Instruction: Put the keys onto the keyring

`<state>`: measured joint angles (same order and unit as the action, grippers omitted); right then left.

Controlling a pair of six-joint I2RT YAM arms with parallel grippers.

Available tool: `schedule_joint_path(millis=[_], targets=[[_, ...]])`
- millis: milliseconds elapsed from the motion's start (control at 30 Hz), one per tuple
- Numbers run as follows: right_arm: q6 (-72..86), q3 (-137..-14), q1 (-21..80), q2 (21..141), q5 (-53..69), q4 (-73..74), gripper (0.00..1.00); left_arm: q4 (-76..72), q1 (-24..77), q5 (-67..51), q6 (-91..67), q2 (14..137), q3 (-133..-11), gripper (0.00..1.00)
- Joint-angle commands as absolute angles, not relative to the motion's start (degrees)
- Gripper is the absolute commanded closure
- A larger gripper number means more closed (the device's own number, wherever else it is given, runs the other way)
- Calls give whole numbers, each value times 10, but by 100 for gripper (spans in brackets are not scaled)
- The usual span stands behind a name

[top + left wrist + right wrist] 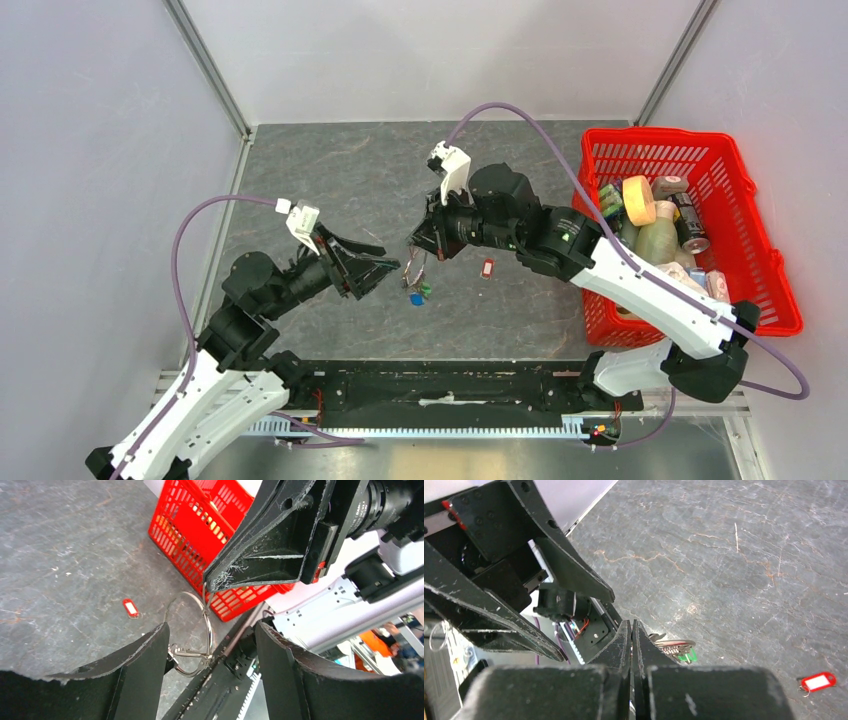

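My right gripper [420, 243] is shut on the top of the keyring [209, 630], a thin silver wire ring hanging from its fingertips [220, 577] above the table. Smaller metal loops [187, 654] sit at the ring's lower end. A blue and a green key [416, 293] dangle under it; the green head [687, 655] shows behind my shut right gripper [631, 625]. My left gripper [388, 266] is open, its fingers [145, 665] pointing at the ring but still short of it. A red key [487, 268] lies alone on the table; it also shows in both wrist views [130, 607] [819, 681].
A red plastic basket [690, 145] full of assorted items stands at the right of the table. The black mounting rail [450, 385] runs along the near edge. Grey walls enclose the dark table [350, 170].
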<state>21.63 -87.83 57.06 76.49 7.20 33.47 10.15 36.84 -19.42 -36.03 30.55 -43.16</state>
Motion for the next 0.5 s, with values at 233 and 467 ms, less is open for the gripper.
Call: schedule_joint_path(millis=[233,467], targets=[[309,-883,576,745,-43,278,100,41,368,-126,-301,338,-441,33],[328,-928,576,765,-37,316,100,2,368,-163,-263,368,-447,36]])
